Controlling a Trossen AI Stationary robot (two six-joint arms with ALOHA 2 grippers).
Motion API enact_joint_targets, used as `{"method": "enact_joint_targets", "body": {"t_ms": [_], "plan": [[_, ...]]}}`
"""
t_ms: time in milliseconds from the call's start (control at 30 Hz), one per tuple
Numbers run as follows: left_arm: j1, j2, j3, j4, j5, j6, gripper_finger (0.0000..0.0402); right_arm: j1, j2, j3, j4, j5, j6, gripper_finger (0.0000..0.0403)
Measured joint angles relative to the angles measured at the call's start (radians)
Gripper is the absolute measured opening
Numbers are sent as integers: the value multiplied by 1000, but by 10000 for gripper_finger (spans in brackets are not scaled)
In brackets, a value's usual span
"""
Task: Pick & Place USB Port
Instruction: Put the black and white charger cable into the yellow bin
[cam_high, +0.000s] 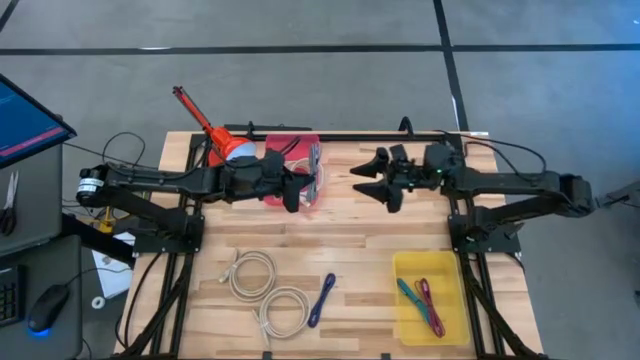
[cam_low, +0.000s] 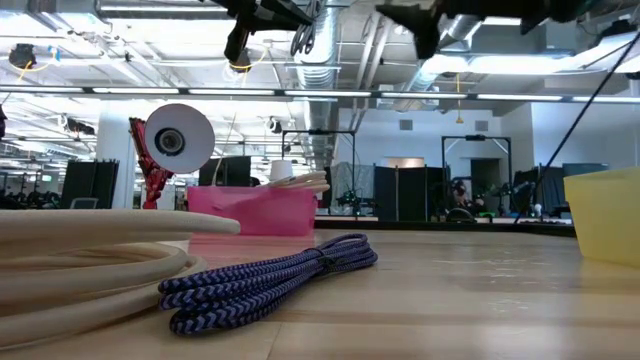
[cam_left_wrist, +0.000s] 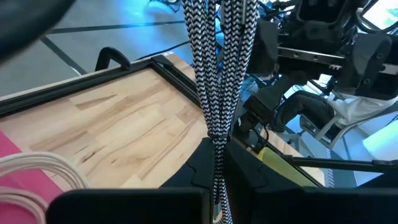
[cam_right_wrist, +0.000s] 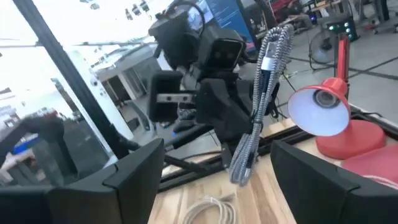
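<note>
Left wrist view: braided cable (cam_left_wrist: 214, 74) hangs clamped in left pincer (cam_left_wrist: 217, 180).

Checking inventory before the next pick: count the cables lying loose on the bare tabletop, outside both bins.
3: two coiled white cables near the front left, and a blue braided cable beside them. Others sit in the bins or hang from the left gripper.

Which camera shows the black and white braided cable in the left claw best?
The right wrist view: the braided cable hangs in full from the left claw. The left wrist view shows only a close stretch; the high view and low view show just bits.
</note>
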Motion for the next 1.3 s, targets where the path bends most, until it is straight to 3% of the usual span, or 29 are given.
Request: {"method": "enact_joint_targets", "body": {"t_ms": [600, 967, 1100, 1300], "plan": [[-1, 0, 0, -2, 24, 0, 14, -25, 316, 251, 21, -8, 19, 285], [0, 0, 0, -12, 24, 0, 14, -31, 415, 341, -33, -35, 16, 277], [0, 0, 0, -15, 24, 0, 14, -37, 415, 343, -34, -25, 15, 226], [0, 0, 0, -16, 22, -1, 14, -56, 415, 343, -32, -35, 16, 74]]}}
